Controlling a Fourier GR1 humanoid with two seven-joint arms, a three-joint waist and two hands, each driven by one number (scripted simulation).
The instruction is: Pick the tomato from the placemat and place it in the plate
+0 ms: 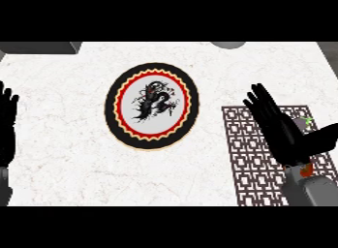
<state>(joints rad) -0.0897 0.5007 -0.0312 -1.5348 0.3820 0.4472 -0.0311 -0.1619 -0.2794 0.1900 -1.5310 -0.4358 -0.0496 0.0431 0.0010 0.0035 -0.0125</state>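
The plate (151, 106) has a black rim, a red and yellow zigzag ring and a white centre with a black figure; it lies mid-counter. To its right is the brown lattice placemat (250, 160). My right hand (289, 135) hovers open over the placemat, fingers straight and pointing up-left, thumb spread to the right. The tomato (306, 168) is almost hidden beneath that hand: a sliver of red shows by the wrist and a bit of an eggplant's green stem (306, 118) near the thumb. My left hand (0, 121) rests open at the left edge, fingers up.
The white marble counter (64, 145) runs to dark edges at left and right. A grey block (36, 47) sits at the back left corner, and a grey round object (231, 44) peeks in at the back edge.
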